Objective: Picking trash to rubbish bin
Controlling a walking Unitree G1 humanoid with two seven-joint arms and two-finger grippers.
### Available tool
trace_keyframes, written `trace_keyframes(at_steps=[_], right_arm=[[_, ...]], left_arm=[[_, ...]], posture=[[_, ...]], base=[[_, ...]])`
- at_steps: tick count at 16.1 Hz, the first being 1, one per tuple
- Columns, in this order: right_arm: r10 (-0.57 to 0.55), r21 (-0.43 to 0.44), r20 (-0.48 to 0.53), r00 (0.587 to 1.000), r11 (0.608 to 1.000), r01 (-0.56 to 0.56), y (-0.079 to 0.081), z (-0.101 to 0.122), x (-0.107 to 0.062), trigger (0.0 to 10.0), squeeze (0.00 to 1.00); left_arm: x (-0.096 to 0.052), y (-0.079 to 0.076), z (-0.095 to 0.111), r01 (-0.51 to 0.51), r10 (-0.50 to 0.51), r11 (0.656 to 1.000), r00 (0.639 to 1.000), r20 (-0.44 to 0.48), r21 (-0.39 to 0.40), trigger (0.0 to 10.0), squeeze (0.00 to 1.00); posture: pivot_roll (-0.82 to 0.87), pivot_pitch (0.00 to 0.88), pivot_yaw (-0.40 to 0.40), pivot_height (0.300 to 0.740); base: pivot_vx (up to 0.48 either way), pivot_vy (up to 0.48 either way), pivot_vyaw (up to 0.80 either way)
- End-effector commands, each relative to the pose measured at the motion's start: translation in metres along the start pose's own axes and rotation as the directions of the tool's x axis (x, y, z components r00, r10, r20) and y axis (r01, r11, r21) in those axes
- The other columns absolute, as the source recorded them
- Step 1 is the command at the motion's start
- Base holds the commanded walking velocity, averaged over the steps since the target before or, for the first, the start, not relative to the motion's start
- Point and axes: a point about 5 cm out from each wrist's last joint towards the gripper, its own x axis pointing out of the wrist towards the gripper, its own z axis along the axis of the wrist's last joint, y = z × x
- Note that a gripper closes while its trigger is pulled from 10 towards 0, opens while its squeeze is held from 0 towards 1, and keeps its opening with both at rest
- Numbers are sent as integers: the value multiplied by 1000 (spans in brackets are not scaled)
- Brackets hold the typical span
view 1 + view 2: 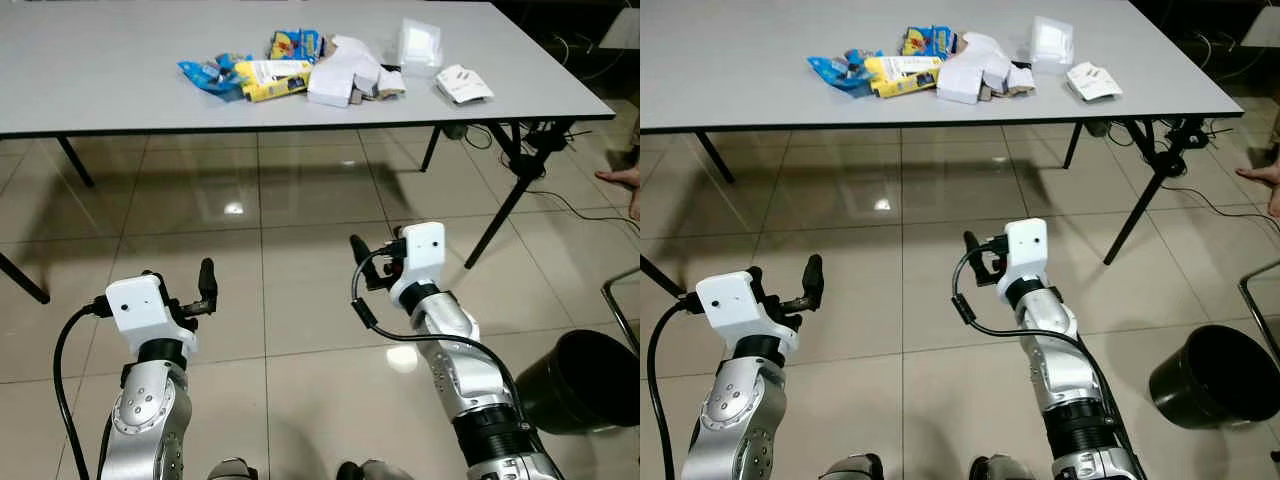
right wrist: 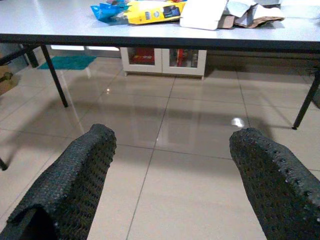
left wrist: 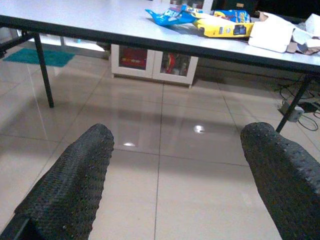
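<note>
Right gripper (image 2: pixel 170 175): fingers (image 2: pixel 70 185) spread wide, over tiled floor (image 2: pixel 190 130).
Table (image 2: pixel 150 37): grey, near edge facing.
At that edge: blue wrapper (image 2: pixel 106 10), yellow packet (image 2: pixel 152 11), white box (image 2: pixel 202 12), torn cardboard (image 2: pixel 252 15).

A heap of trash (image 1: pixel 290 68) is spread on the bench (image 1: pixel 100 70) ahead, beyond the tiled floor (image 1: pixel 260 210). A bin (image 1: pixel 585 382) is stood on the floor at the right.

Grey table (image 1: pixel 100 90) on black legs, glossy beige tiled floor (image 1: pixel 290 290), white cabinet (image 2: pixel 165 62), teal mat (image 2: pixel 67 62), cables (image 1: pixel 560 205)
</note>
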Motion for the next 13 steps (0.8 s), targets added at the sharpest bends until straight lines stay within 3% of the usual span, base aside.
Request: trace_keyframes(at_steps=[1, 13], right_arm=[[14, 1, 17, 1000, 1000, -14, 2, 4, 1, 10000, 0], [12, 4, 13, 1000, 1000, -12, 2, 3, -1, 10000, 0]], left_arm=[[1, 2, 4, -3, 3, 1000, 1000, 10, 4, 10000, 0], [2, 5, 5, -8, 8, 1000, 1000, 2, 18, 10000, 0]], posture=[[50, 144, -36, 740], [49, 147, -32, 740]], base=[[326, 0, 0], [427, 0, 0]])
